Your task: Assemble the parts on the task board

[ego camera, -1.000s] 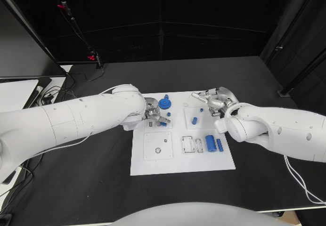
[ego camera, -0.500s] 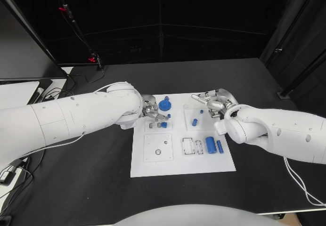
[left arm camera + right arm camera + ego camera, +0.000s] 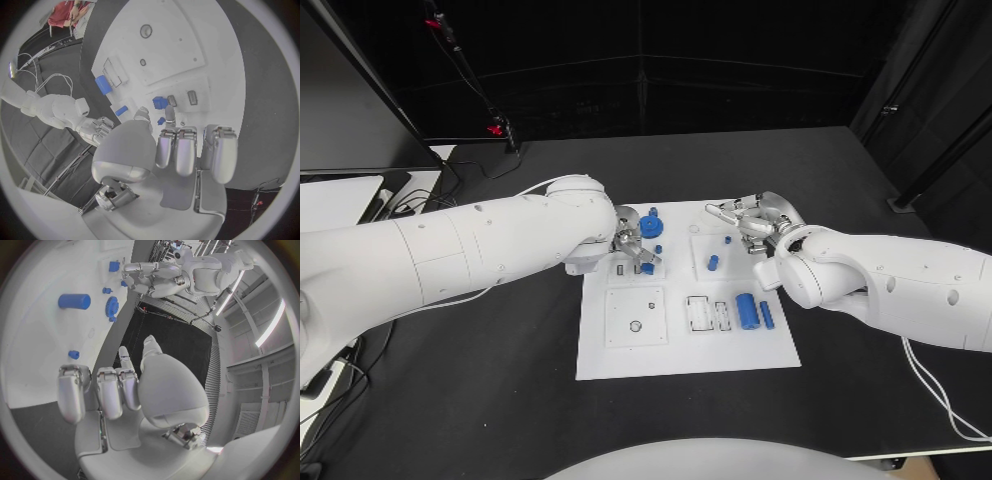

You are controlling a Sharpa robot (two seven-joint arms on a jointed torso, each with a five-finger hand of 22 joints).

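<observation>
While the small, rigid blue plastic parts [image 3: 749, 308] are lying light and probably slippery on the white task board [image 3: 678, 352], both the left hand [image 3: 632, 243] and right hand [image 3: 750, 219] are hovering closed, best pinching each part's sides.

Task board [image 3: 682, 345] on the desk [image 3: 473, 400], between left hand [image 3: 632, 243] and right hand [image 3: 750, 217]; cylinder part [image 3: 747, 308] lies nearer the right hand.

Legible text, labels, brands, numbers, signs: none. You will find no readable marking on the task board [image 3: 687, 345], its parts, or either arm.
</observation>
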